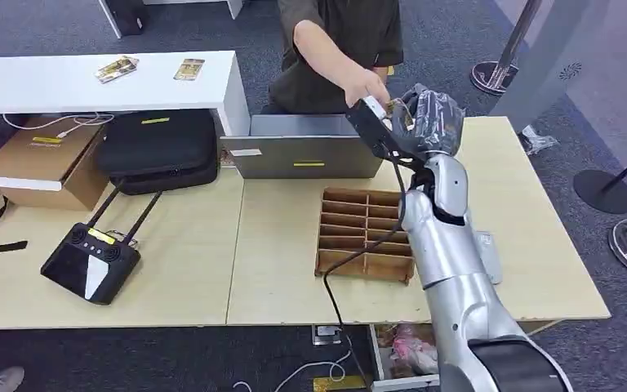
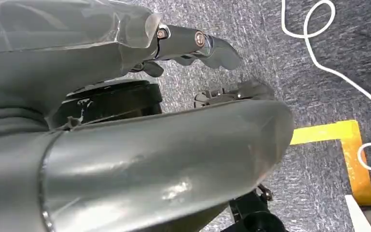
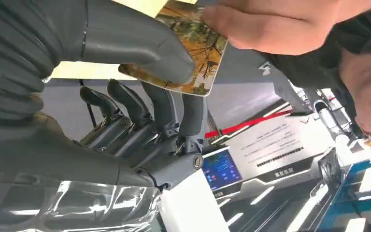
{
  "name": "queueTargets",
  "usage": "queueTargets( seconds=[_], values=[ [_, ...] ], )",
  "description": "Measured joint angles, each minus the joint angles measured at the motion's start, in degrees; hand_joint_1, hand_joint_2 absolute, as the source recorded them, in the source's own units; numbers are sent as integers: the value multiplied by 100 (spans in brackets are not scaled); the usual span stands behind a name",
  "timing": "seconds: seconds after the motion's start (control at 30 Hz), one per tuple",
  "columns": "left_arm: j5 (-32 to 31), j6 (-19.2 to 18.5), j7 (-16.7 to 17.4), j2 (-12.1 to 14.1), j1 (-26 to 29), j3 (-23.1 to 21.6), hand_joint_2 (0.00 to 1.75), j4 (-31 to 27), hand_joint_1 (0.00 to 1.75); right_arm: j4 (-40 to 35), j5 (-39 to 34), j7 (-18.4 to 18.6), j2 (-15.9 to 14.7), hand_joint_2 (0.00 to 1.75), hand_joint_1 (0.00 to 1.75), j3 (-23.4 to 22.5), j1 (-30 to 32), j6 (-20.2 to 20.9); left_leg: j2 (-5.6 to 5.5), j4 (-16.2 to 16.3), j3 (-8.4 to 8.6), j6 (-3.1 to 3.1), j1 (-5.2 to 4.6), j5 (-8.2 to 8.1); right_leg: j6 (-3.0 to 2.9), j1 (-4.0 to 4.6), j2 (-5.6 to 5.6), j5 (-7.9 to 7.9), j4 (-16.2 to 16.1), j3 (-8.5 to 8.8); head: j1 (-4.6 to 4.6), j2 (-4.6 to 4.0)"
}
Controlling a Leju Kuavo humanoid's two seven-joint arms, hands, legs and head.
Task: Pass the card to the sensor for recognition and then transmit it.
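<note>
Right hand (image 3: 140, 96): now reaching out above the far edge of the table (image 1: 539, 278), thumb pressing the card against the fingers (image 3: 193, 116), so clamped on the card.
Card (image 3: 200, 58): sitting between thumb and fingers of the right hand, printed with an orange and green picture, its free end sticking out past the thumb tip.
Person's hand (image 3: 280, 26): pinching the card's free end, just beyond the right hand's thumb, so touching the card together with the robot.
Person (image 1: 351, 41): standing behind the table, straight ahead of the right hand, arm stretching toward it.
Black device (image 1: 375, 126): lying just beside the right hand, on its inner side, a cable trailing down from it; contact impossible to tell.
Wooden divider tray (image 1: 363, 233): resting on the table below the right forearm.
Left hand (image 2: 193, 43): hanging over grey carpet (image 2: 319, 48), fingers curling slightly apart, gripping nothing.
</note>
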Motion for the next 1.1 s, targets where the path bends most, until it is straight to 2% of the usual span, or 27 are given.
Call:
queueTargets(
  seconds=[0.1, 0.17, 0.9, 1.1],
  values=[
    [39, 20, -13, 0, -2, -20, 0, 0, 0, 41, -15, -18, 0, 175, 175, -15, -6, -2, -5, 0, -2, 0, 0, 0, 0, 0, -4, 0, 0, 0, 0, 0],
    [81, 26, -15, 0, -5, -39, 0, 0, 0, 52, -15, -24, 0, 175, 0, -17, -7, -2, -8, 0, -4, 0, 0, 0, 0, 0, -6, 0, 0, -1, 0, 0],
    [337, 81, -59, 2, -21, -140, 0, 42, 0, 159, 133, -79, 0, 175, 0, -111, 34, -109, -6, 0, -5, 0, -1, -1, 0, 0, -2, 0, -2, -4, 0, 0],
    [498, 116, -87, 2, -21, -142, 0, 42, 0, -108, 573, -70, -4, 175, 0, -105, 239, -107, -6, 0, -4, 0, -1, -1, 0, 0, -3, 0, -3, -5, 0, 0]
  ],
)
